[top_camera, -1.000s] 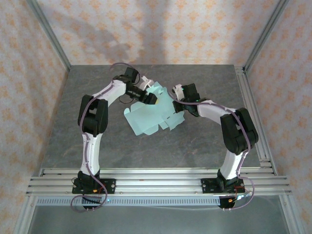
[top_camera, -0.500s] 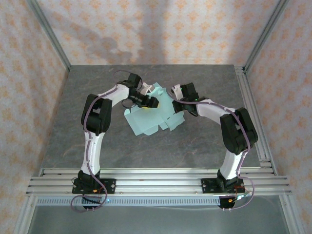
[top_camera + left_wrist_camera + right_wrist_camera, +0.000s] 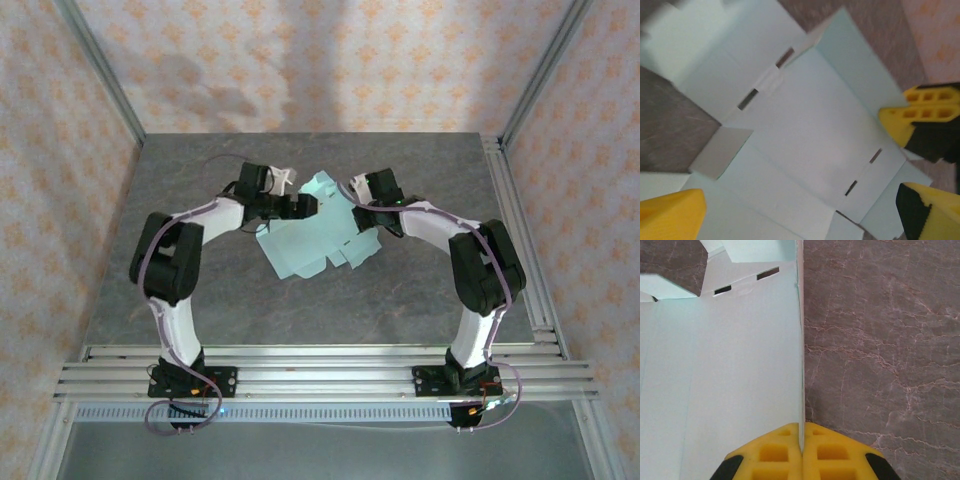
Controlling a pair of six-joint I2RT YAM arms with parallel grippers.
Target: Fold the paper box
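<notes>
The paper box (image 3: 312, 238) is a pale mint-green die-cut sheet lying mostly flat in the middle of the table, with slots and tabbed flaps. My left gripper (image 3: 306, 205) hovers over its upper left part, open, its wide-apart yellow fingers (image 3: 671, 216) above the creased panels (image 3: 805, 130) with nothing between them. My right gripper (image 3: 362, 210) is at the sheet's right edge. In the right wrist view its fingers (image 3: 802, 435) are shut on the thin edge of the card (image 3: 720, 380), which stands on edge there. The right gripper's yellow fingers (image 3: 920, 120) also appear in the left wrist view.
The dark marbled tabletop (image 3: 200, 290) surrounds the sheet. Patterned walls and metal frame posts (image 3: 100, 80) enclose the back and sides. An aluminium rail (image 3: 320, 370) carrying both arm bases runs along the near edge.
The left arm's elbow has swung out to the left and lower, while its gripper stays over the sheet's upper left. The right arm and the sheet have hardly moved.
</notes>
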